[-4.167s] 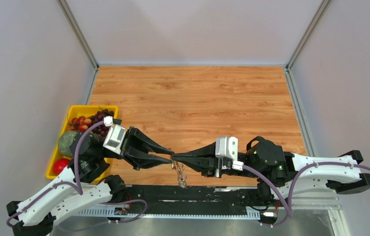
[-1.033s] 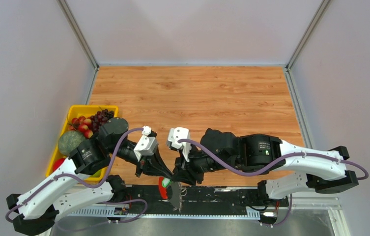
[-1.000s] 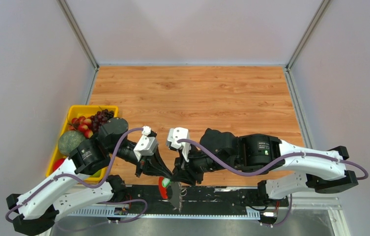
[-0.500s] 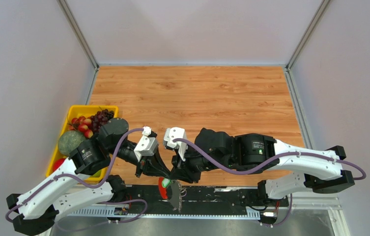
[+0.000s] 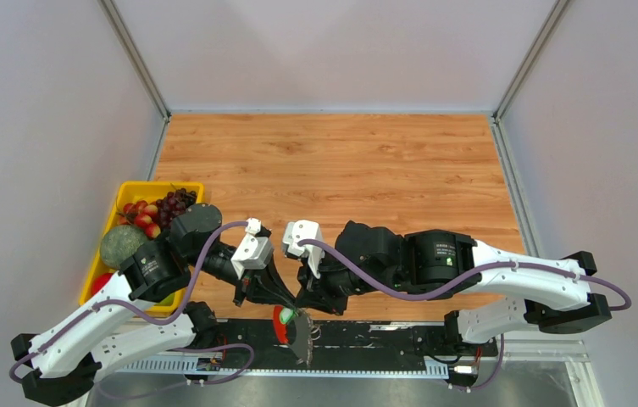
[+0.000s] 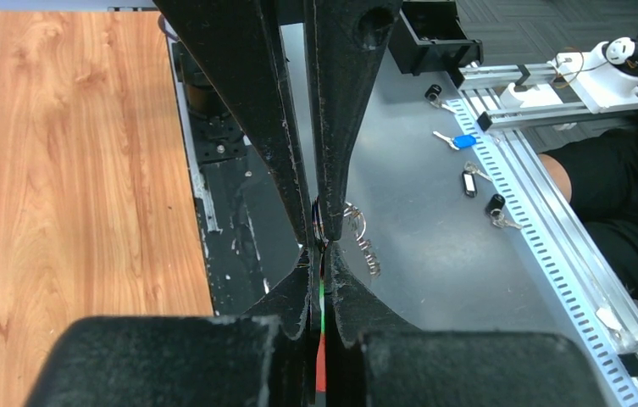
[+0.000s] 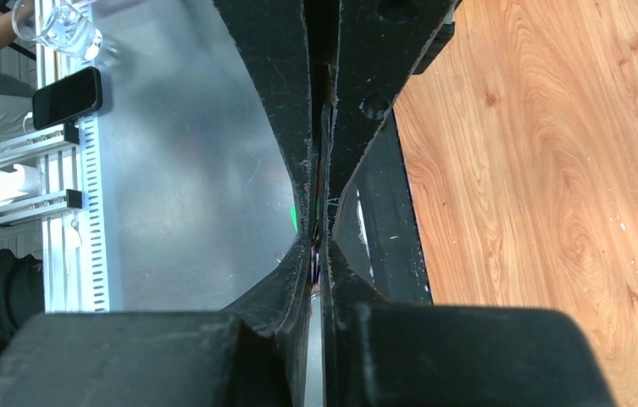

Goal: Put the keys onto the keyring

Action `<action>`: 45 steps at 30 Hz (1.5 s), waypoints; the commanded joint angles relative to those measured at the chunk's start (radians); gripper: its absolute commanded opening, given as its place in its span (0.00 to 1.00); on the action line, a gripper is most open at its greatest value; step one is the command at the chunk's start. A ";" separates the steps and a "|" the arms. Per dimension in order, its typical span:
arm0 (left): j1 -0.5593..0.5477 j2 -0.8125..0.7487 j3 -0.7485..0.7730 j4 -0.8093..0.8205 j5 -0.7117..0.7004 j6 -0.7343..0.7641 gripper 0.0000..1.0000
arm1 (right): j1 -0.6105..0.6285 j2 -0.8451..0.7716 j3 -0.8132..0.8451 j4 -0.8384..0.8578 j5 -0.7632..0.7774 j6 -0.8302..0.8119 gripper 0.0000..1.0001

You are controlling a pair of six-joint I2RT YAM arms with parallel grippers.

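Both arms have swung down and inward. Four seconds back they lay level, fingertip to fingertip over the wood. Now the left arm (image 5: 112, 314) and right arm (image 5: 502, 271) tip steeply and meet above the black base rail (image 5: 366, 335) at the near edge of the table (image 5: 332, 170). In the last half second the right one crept slightly leftward.

The left gripper (image 5: 274, 303) and right gripper (image 5: 301, 307) stand tip to tip, probably so each can steady one small part at the same spot.

The keyring (image 5: 302, 335) hangs just under the right tips, clear of the wood. Its silvery fan dangles free and its red loop curves toward the left tips. In the right wrist view the fingers (image 7: 294, 280) are pressed together on something thin and dark, which I judge to be the ring's metal.

The key (image 5: 285, 314), smallest of all, shows only its green head between the two tips. In the left wrist view the fingers (image 6: 285, 297) are almost closed, with a green sliver in the slit, so that gripper is likely pinching the key. Whether the key is threaded yet cannot be told.
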 commanded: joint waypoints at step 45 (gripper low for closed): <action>0.002 -0.088 -0.019 0.483 -0.399 -0.266 0.42 | 0.024 -0.455 -0.453 0.702 0.197 -0.435 0.00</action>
